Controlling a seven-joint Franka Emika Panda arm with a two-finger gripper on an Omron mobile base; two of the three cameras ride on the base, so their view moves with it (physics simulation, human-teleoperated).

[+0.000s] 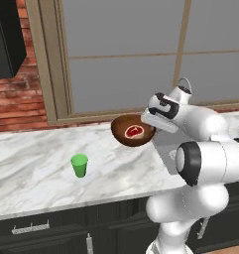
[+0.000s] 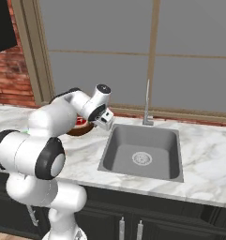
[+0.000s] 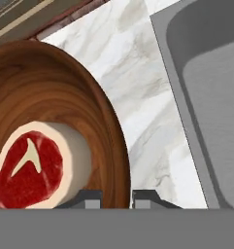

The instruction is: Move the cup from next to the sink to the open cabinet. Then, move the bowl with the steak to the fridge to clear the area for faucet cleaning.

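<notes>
Pressed together on the rim of the bowl [image 3: 55, 116], the pincer [image 3: 116, 197] is seen at the bottom centre of the hand view, one dark fingertip [image 3: 89, 198] inside the brown wall and the other just outside it. In the left base view the pincer [image 1: 149, 130] is largely hidden behind the hand, right of centre, at the bowl's [image 1: 132, 131] right edge.

One bowl is counted, one steak [image 1: 134, 131], one cup [image 1: 80, 165], one sink [image 2: 143, 151] and one faucet [image 2: 146, 104]. The bowl is tilted, its open face turned toward the left base camera, so that the steak is seen nearly face-on inside it. In the hand view the steak [image 3: 28, 170] occupies the lower left of the frame, leaning on the bowl's inner wall, its pale rim around a red centre; no long axis can be made out.

The cup stands upright on the white marble worktop [image 1: 31, 173] in the lower left of the left base view, wider mouth upward, well apart from the bowl. The sink is sunk into the worktop right of centre in the right base view, with the faucet upright behind it, its spout end not made out. A black cabinet [image 1: 7, 39] is seen in the upper left corner of the left base view.
</notes>
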